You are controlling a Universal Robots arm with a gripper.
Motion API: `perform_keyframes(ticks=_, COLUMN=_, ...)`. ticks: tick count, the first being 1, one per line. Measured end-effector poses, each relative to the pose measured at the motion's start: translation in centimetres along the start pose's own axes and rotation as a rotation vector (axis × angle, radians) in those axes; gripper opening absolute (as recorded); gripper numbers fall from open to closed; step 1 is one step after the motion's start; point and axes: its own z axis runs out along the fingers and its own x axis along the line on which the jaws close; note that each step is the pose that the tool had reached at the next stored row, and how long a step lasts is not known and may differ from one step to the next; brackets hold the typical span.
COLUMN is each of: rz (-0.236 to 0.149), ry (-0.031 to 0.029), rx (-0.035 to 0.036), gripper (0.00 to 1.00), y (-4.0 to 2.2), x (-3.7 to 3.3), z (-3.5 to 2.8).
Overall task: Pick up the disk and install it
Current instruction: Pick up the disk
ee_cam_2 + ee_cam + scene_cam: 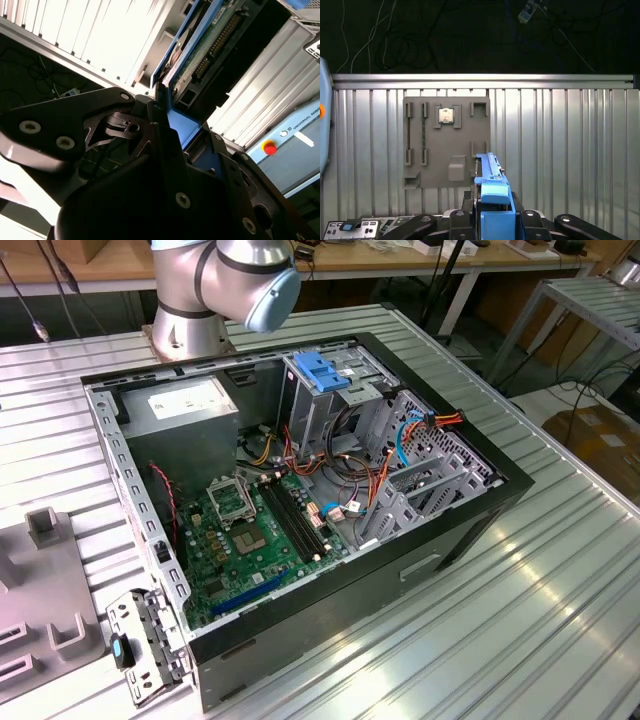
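In both wrist views my gripper (492, 222) (172, 127) is shut on the disk, held up in the air. In the first wrist view the disk (491, 175) shows edge-on, its bright blue rail and end tab standing up between the black fingers above the ribbed table. In the second wrist view the disk (202, 52) shows its green circuit-board face, framed by the blue rail. In the exterior view the open computer case (300, 490) lies on the table, with the arm's base (215, 290) behind it.
A tall grey cage with a light-blue latch (322, 370) stands inside the case beside the green motherboard (250, 530) and loose cables. A grey fixture plate (447, 150) (40, 610) holding a small chip (445, 115) lies on the ribbed table. A metal bracket (140, 640) lies by the case's corner.
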Motion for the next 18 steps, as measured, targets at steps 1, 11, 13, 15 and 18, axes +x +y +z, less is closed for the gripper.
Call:
perform_keyframes(ticks=1, rz=0.0, ry=0.0002, rx=-0.0027, gripper=0.37, y=-0.38, x=0.01, z=-0.01)
perform_keyframes(ticks=11, rz=0.0, ry=0.0002, rx=-0.0044, gripper=0.37, y=-1.26, x=0.41, z=0.02)
perform_keyframes(ticks=13, rz=0.0, ry=0.0003, rx=-0.0045, gripper=0.37, y=-1.33, x=0.47, z=0.03)
perform_keyframes(ticks=15, rz=0.0, ry=0.0001, rx=-0.0042, gripper=0.37, y=-1.38, x=0.49, z=0.06)
perform_keyframes(ticks=18, rz=0.0, ry=0.0003, rx=-0.0043, gripper=0.37, y=-1.71, x=0.49, z=0.05)
